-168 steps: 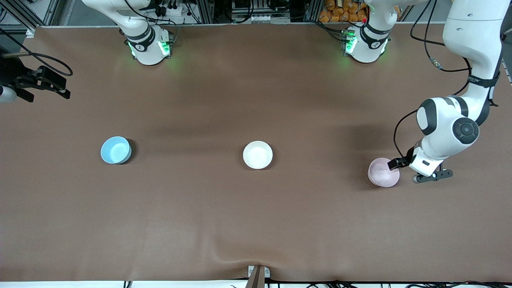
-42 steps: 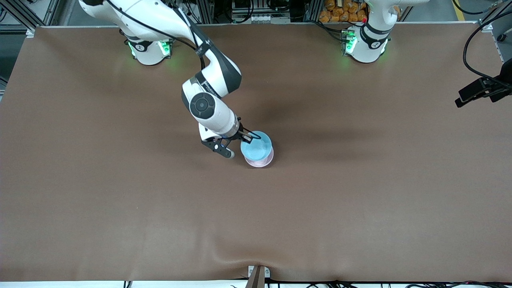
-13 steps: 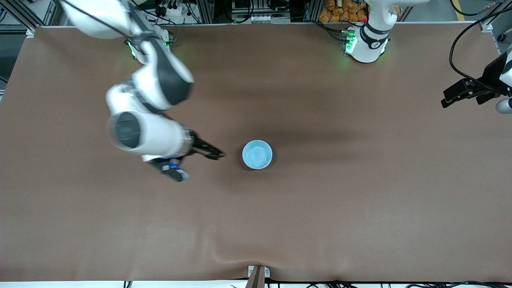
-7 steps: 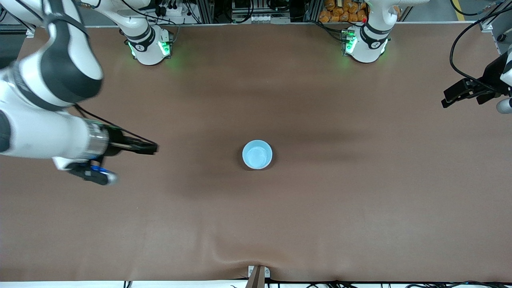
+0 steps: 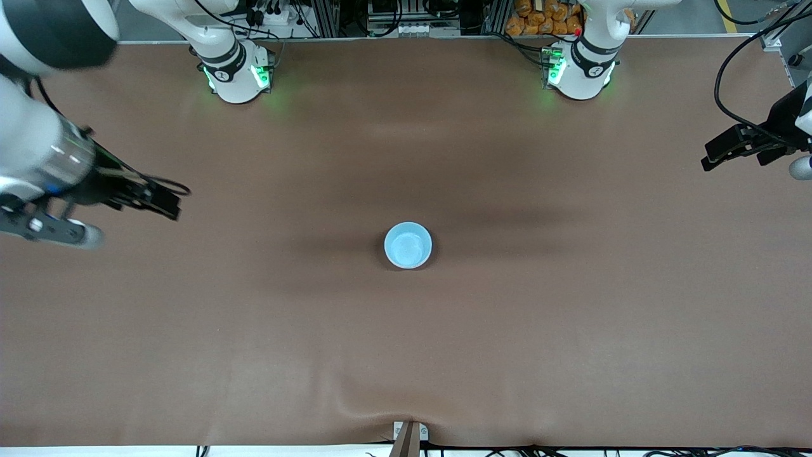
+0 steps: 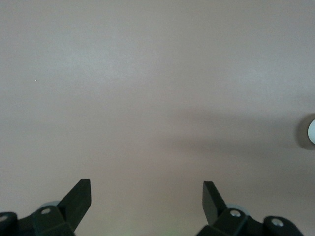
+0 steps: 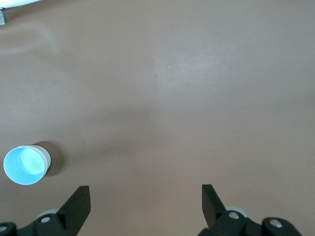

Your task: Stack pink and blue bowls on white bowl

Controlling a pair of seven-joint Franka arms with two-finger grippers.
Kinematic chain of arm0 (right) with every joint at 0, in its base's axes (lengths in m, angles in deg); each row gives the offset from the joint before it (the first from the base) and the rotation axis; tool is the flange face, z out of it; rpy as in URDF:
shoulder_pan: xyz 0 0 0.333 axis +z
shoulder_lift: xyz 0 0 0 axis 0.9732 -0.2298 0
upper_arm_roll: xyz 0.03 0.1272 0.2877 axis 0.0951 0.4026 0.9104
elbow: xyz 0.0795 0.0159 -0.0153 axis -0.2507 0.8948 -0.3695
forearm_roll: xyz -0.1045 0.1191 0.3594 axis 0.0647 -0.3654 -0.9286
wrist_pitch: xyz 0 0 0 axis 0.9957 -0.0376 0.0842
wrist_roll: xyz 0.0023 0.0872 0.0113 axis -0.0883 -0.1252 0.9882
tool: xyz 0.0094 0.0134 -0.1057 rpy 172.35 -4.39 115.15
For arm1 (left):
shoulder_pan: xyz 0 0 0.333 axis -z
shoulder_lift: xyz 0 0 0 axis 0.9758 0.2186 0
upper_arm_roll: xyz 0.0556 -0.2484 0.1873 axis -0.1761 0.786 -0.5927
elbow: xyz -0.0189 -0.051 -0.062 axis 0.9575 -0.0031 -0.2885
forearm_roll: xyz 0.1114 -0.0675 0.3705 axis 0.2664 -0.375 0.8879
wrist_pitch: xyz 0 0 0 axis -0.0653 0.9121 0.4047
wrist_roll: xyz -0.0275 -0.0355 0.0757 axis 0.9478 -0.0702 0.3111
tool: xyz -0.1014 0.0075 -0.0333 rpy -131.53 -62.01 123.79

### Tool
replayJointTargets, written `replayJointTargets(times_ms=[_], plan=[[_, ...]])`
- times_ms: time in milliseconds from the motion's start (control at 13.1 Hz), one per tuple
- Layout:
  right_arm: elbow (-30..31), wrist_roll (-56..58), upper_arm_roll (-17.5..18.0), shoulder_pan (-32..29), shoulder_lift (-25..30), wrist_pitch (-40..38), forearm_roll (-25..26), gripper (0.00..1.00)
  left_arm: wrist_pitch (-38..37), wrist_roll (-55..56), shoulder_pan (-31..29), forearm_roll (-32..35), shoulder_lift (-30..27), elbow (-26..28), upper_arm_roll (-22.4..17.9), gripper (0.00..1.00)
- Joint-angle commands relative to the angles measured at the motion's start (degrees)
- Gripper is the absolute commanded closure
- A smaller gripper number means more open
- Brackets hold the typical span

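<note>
- Sitting at mid-tabletop you have the blue bowl point(image 5: 408, 245), topmost of a stack; in the right wrist view a paler wall shows beneath its rim, though you cannot tell which bowl that is.
- Brown tabletop point(image 5: 507, 330): carries the stack alone.
- Right gripper point(image 5: 166, 202): fingers spread, holding nothing, over the right arm's end of your tabletop.
- Left gripper point(image 5: 720, 153): fingers spread, holding nothing, waiting over the left arm's end.

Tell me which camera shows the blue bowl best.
The front view: the blue bowl sits whole at mid-table, seen from above. The right wrist view shows it larger, near its edge; the left wrist view catches only a sliver.
</note>
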Motion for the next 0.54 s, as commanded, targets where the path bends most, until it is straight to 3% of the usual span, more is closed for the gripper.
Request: replayJointTargets(times_ms=[0, 460], plan=[[10.42, 2.08, 0.20, -2.69, 8.09, 2.66, 1.01, 0.00, 0.10, -0.42, -0.18, 1.02, -0.26, -0.54, -0.05, 0.00], [27.74, 8.93, -4.71, -2.87, 19.87, 10.23, -2.77, 0.00, 0.10, -0.60, -0.35, 0.85, -0.26, -0.80, -0.31, 0.00]])
